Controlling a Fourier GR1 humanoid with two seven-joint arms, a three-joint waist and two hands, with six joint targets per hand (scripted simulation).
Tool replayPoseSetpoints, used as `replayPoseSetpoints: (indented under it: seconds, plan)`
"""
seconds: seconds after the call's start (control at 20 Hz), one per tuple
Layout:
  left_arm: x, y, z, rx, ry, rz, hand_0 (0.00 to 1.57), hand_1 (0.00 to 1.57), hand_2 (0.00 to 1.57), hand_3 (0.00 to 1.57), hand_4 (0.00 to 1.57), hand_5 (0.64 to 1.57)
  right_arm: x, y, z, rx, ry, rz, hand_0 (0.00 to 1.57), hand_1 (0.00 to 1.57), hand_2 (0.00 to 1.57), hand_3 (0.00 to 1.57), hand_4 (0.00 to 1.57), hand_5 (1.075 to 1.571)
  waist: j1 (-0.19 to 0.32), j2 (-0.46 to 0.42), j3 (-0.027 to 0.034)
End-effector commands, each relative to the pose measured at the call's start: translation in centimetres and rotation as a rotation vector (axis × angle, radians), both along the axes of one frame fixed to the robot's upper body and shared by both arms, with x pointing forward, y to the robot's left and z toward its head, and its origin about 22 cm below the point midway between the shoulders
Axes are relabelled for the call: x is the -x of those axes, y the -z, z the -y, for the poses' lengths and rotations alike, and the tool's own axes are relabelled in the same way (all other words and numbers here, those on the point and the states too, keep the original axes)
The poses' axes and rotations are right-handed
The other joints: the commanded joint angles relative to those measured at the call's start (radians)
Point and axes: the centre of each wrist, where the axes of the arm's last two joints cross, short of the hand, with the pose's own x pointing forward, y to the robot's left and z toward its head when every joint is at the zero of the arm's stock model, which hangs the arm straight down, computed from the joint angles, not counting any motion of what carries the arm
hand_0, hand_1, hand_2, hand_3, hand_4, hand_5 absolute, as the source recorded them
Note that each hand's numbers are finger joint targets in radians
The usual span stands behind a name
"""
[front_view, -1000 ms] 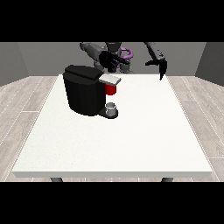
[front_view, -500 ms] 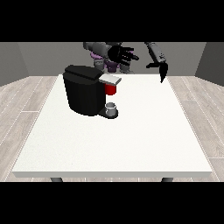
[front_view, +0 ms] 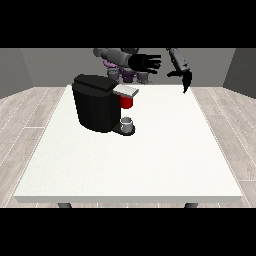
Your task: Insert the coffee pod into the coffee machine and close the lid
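White counter (front_view: 150, 165) fills most of the view; black coffee machine (front_view: 97, 102) stands on its far left part, lid lying flat on top, grey-topped head with a red front (front_view: 126, 102) jutting to the view's right over a small grey cup (front_view: 127, 123) on the machine's base. Hand at the view's left (front_view: 144, 62) is raised above and behind the machine, fingers spread straight and holding nothing; hand at the view's right (front_view: 185, 79) hangs above the counter's far edge, well apart from the machine, fingers straight and pointing down. Coffee pod: cannot tell where it lies, possibly inside the machine.
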Motion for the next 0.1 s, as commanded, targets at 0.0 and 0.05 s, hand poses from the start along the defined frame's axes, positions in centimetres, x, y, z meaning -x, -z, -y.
replayPoseSetpoints:
  seconds: [0.0,0.05]
  plan:
    - [0.5,1.0,0.4,0.003,-0.011,-0.008,0.00,0.00,0.00,0.00,0.27,1.571,2.8,2.7,-1.1,-0.009,-0.175,-0.007,0.00,0.00,0.00,0.00,0.51,1.571,-0.014,-0.011,0.0000]
    - [1.7,2.0,1.8,0.015,0.035,-0.003,0.00,0.00,0.00,0.00,0.17,1.571,3.4,4.5,-0.1,-0.083,-0.147,-0.032,0.00,0.00,0.00,0.00,0.46,1.571,0.011,0.002,0.0005]
